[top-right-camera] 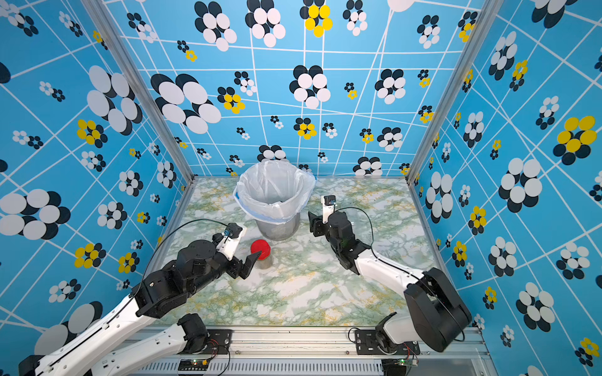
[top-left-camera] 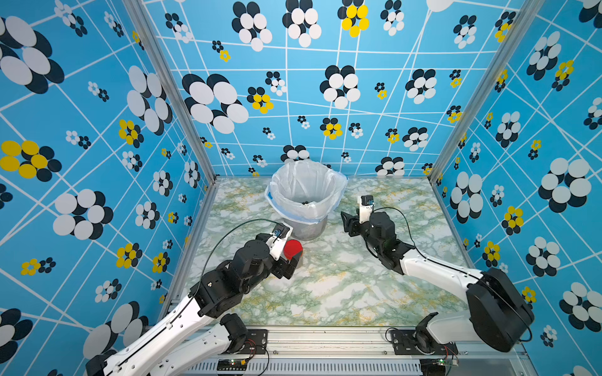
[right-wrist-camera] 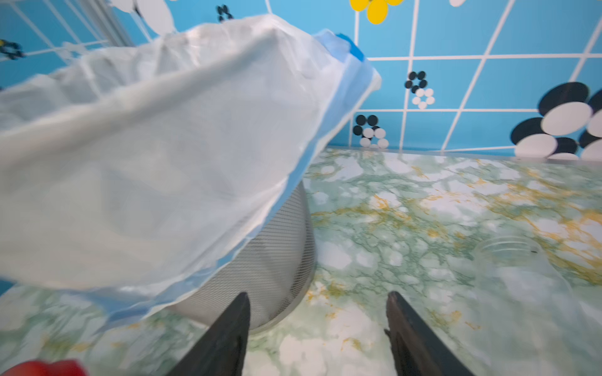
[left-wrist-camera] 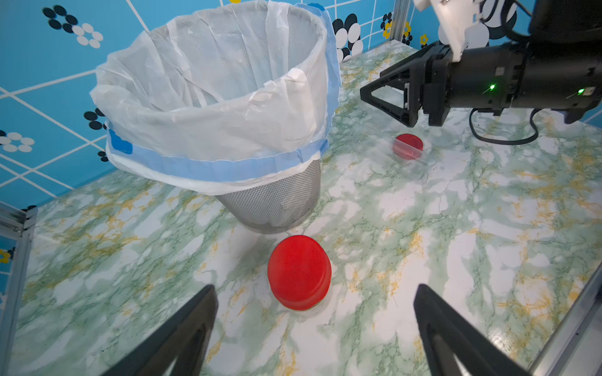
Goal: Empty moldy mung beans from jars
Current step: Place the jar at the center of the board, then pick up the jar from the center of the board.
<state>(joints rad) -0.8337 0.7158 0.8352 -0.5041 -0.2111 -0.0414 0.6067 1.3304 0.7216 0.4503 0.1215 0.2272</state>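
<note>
while the left gripper [left-wrist-camera: 314, 288] stands spread wide, the red-lidded jar [left-wrist-camera: 299, 271] sits upright just ahead of its fingertips, not pinched.

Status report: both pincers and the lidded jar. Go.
Left pincer open, empty. Right pincer open, empty. Red-lidded jar upright just ahead of left pincer, lid on. Nothing between them; bin beyond.
</note>
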